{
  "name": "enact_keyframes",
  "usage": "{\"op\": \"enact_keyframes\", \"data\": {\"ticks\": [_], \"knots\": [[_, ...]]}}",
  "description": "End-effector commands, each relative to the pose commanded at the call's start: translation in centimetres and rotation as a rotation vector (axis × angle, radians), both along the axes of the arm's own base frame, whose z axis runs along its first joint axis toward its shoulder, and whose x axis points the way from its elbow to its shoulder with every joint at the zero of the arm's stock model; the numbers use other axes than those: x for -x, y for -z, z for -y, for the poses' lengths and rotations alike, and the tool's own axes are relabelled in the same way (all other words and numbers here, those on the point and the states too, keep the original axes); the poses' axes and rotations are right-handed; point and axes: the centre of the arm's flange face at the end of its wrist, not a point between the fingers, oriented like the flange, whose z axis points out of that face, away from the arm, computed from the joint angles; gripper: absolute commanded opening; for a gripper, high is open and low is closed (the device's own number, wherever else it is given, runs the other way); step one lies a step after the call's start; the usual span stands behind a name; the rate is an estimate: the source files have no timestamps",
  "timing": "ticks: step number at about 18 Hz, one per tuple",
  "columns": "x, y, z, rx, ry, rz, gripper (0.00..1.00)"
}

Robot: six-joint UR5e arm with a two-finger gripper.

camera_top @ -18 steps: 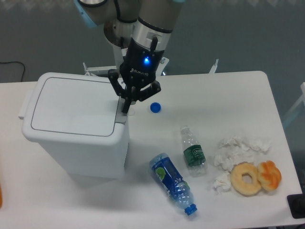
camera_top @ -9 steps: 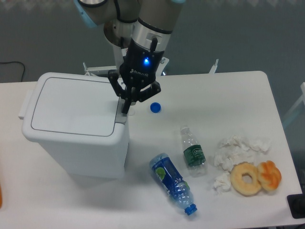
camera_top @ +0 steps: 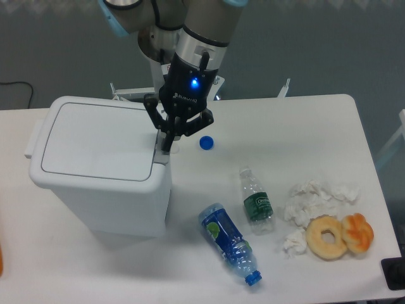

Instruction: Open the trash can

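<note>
The trash can [camera_top: 95, 164] is a large white bin with rounded corners, standing on the left of the table. Its flat lid [camera_top: 98, 142] is down and closed. The grey push tab [camera_top: 161, 154] sits at the lid's right edge. My gripper [camera_top: 167, 146] points down at a slant with its fingers shut together, and their tips are on the tab. The gripper holds nothing.
A blue bottle cap [camera_top: 205, 143] lies just right of the gripper. A small clear bottle [camera_top: 257, 201] and a blue-labelled bottle [camera_top: 229, 241] lie in the middle. Crumpled tissues [camera_top: 313, 196], a bagel [camera_top: 327, 237] and an orange pastry [camera_top: 358, 232] are at the right.
</note>
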Motion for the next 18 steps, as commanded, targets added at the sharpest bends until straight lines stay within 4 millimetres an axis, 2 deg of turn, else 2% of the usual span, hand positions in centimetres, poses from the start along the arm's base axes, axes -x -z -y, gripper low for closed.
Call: {"op": "enact_keyframes", "data": {"ticks": [6, 9, 10, 13, 15, 16, 18], "knots": [[0.2, 0.3, -0.1, 0.004, -0.002, 0.004, 0.00], [0.3, -0.6, -0.1, -0.008, -0.005, -0.008, 0.01], [0.5, -1.1, -0.1, -0.015, -0.007, -0.016, 0.08], [0.8, -1.7, -0.1, -0.023, -0.005, -0.029, 0.44], [1.7, -1.9, 0.5, -0.025, -0.022, -0.035, 0.55], [2.5, -2.0, 1.1, -0.025, -0.038, -0.038, 0.65], [4.1, -1.6, 1.6, -0.018, -0.060, -0.047, 1.00]]}}
